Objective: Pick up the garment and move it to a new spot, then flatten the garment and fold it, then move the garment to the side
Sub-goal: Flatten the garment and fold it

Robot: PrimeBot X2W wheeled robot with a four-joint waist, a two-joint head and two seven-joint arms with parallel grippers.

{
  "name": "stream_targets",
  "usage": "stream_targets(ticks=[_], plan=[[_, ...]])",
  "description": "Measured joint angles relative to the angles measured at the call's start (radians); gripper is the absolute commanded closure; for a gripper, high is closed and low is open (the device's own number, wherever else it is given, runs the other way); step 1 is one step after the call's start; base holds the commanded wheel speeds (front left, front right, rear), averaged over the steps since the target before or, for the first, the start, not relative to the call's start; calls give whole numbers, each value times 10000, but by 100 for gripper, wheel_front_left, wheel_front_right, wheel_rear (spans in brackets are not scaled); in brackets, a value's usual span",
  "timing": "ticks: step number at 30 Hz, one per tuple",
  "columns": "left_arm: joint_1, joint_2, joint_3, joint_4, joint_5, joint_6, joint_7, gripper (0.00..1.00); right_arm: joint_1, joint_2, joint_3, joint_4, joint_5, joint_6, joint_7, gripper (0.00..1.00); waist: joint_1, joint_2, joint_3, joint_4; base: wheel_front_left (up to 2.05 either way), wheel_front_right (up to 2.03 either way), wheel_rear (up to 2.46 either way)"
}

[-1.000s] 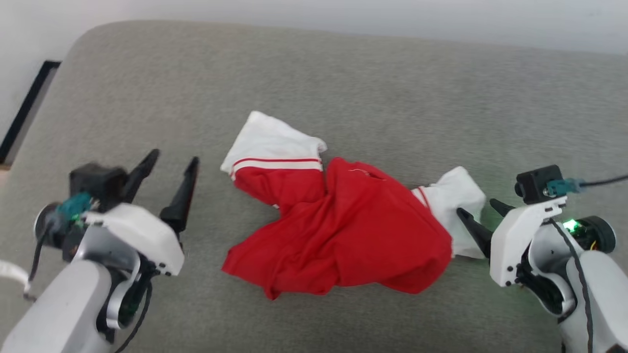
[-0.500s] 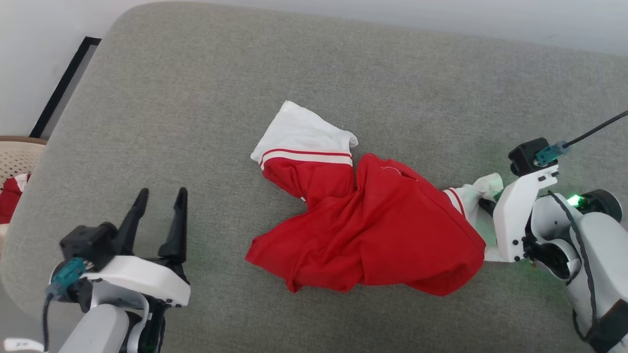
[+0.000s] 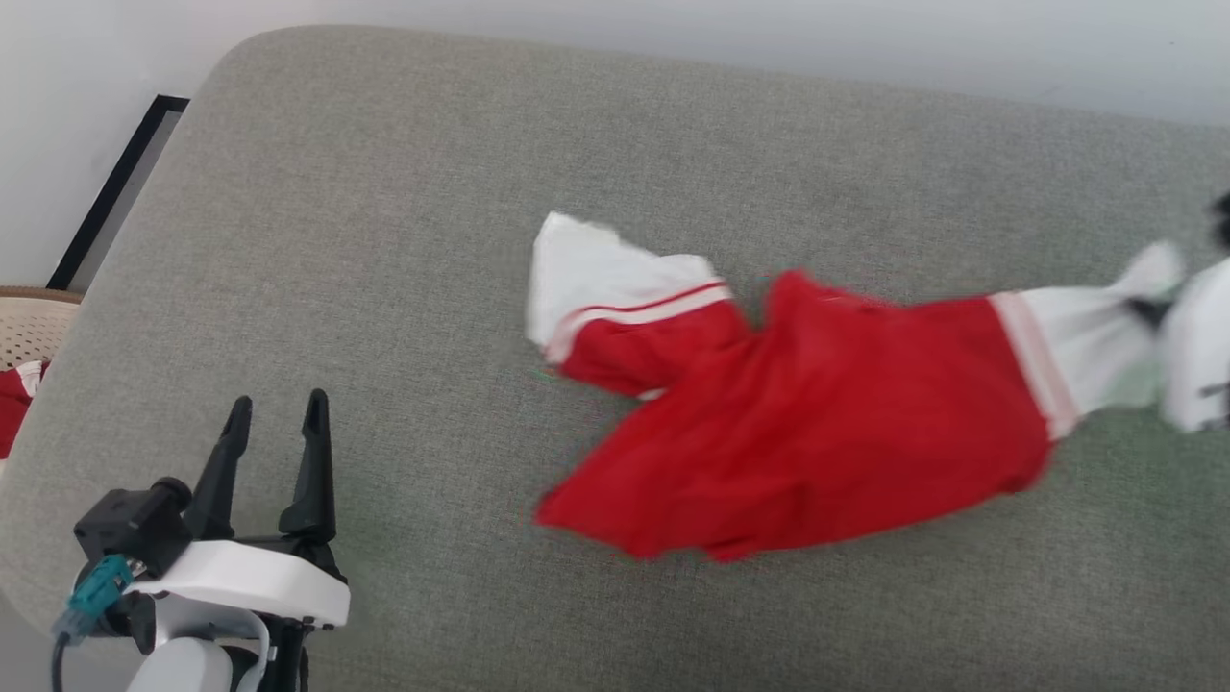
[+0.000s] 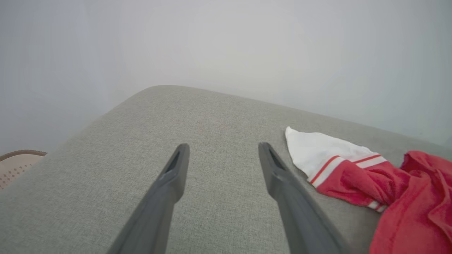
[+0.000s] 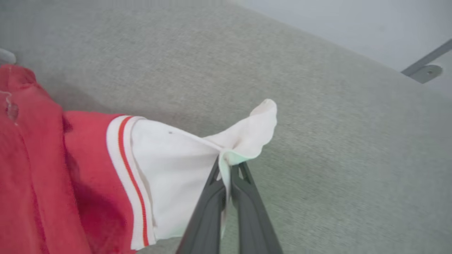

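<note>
**Head view**
- Left gripper point(image 3: 277, 404): jaws wide, nothing between them, over the cushion point(image 3: 404, 240).
- Right gripper point(image 3: 1143, 309): at the frame's edge, blurred, tips buried in white cloth.
- Garment point(image 3: 826, 413): red, blurred, lying long on the cushion. Its long axis runs from the right gripper's tips toward the left gripper's side.
- Held sleeve point(image 3: 1086, 336): white, at the right gripper.
- Free sleeve point(image 3: 605, 279): white, at the opposite end, ahead and right of the left gripper, well apart from it.
- Basket point(image 3: 34, 327): off the cushion, left of the left gripper.

**Left wrist view**
- Left gripper point(image 4: 223, 150): fingers spread wide, empty, above the bare cushion point(image 4: 141, 141).
- Garment point(image 4: 353, 165): right of the right-hand finger, near but apart. The free sleeve point(image 4: 317, 148) lies flat with its white end toward the fingers. The red body is bunched beyond it.

**Right wrist view**
- Right gripper point(image 5: 227, 165): jaws pressed together on the edge of the held sleeve point(image 5: 176, 165). A flap of cloth stands above the tips.
- Garment point(image 5: 35, 169): trails leftward from the tips, white sleeve first, then striped trim, then red body.
- Cushion point(image 5: 335, 123): bare to the right of the fingers.
</note>
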Motion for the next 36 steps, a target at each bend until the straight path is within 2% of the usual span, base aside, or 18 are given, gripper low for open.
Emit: stream_targets(ticks=[6,13,14,15,20,24,31,36], plan=[[76,-299,288,13,272,-276,-2,0,-349,-527,-1103,928,-316,-2,-171,100,0,0,31,65,0,0,0],[73,-600,476,125,562,-506,-2,0,-761,-21,-1430,2895,-596,-2,-510,100,0,0,198,169,0,0,0],[71,-635,512,150,593,-531,-2,0,-834,52,-1430,3118,-667,-2,-535,66,0,0,204,165,0,0,0],[68,-671,550,165,614,-535,-2,0,-898,107,-1400,3273,-729,-2,-625,0,0,0,202,160,0,0,0],[85,-734,736,217,708,-625,-2,0,-1187,228,-1135,3505,-796,-2,-1070,0,0,0,108,53,0,0,0],[303,-750,926,178,848,-631,-4,0,-1120,194,-779,2922,-405,-2,-1448,0,0,-1,-62,-95,0,0,0],[574,-788,1083,148,965,-708,-4,0,-138,130,-105,849,742,-10,-1578,0,0,0,-352,-333,0,0,0],[706,-836,1097,163,986,-790,-4,0,758,276,362,-487,1323,-10,-840,0,0,0,-466,-427,0,0,0]])
